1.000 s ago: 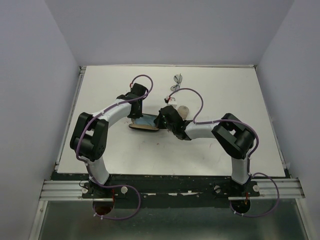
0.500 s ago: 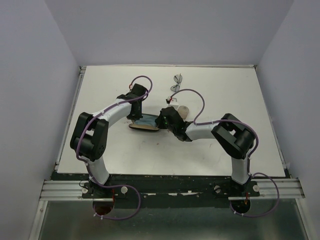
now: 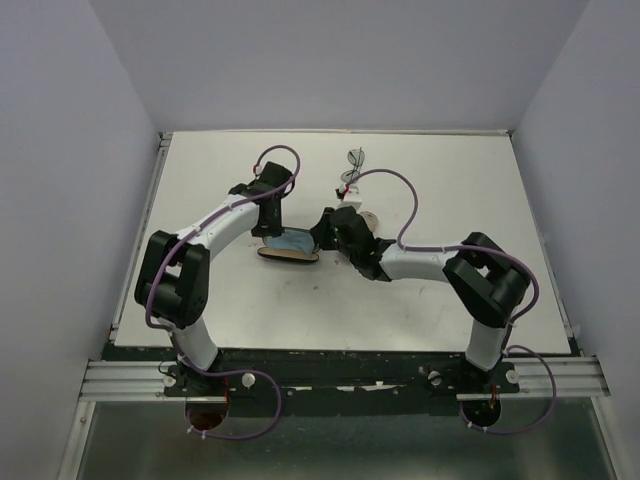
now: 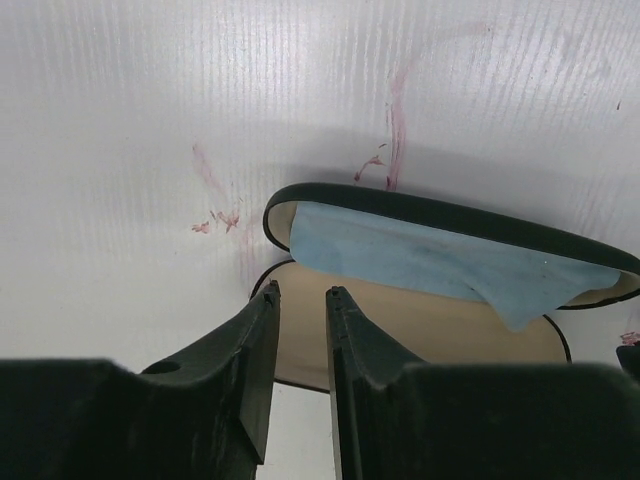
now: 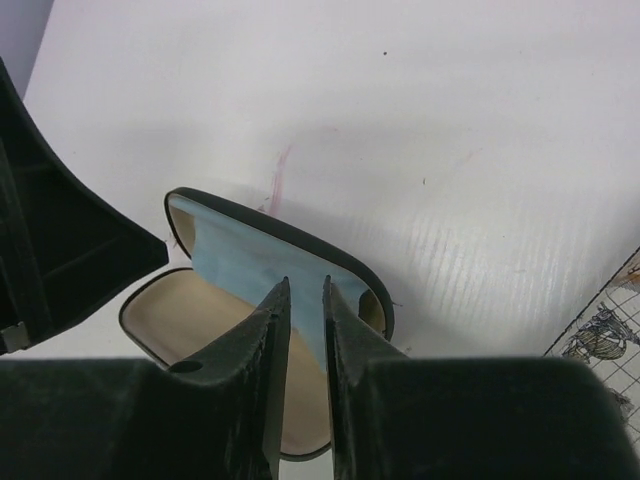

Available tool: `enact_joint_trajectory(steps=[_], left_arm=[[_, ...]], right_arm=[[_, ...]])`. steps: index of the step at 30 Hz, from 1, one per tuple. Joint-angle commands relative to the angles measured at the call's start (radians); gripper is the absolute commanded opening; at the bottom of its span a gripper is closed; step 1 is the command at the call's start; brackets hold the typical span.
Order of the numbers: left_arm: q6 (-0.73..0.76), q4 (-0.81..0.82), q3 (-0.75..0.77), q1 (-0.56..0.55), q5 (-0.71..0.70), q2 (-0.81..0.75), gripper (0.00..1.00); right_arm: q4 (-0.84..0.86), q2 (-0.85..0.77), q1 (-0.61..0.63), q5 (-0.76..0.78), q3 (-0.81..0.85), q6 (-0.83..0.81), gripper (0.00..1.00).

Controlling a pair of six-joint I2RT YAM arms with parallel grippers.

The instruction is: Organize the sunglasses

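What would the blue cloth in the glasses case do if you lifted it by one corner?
The blue cloth would probably go floppy and dangle: it drapes along the open glasses case with one corner drooping. It looks thin, so it is likely very light. A push would probably bunch it up rather than slide it.

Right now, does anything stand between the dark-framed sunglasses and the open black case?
Yes. A blue cloth lies in the case, draped from the lid onto the tan lining, and the right tool hangs above it. The sunglasses lie apart, farther back on the table.
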Motion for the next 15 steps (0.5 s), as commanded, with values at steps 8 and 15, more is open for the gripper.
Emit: enact_joint_trajectory(steps=[8, 15], left_arm=[[-0.017, 0.137, -0.04, 0.005, 0.234, -0.031, 0.13], [-0.031, 0.134, -0.014, 0.01, 0.234, 0.047, 0.08]], right_arm=[[-0.045, 0.075, 0.002, -0.124, 0.074, -0.044, 0.16], [-0.077, 0.15, 0.001, -0.07, 0.14, -0.071, 0.16]])
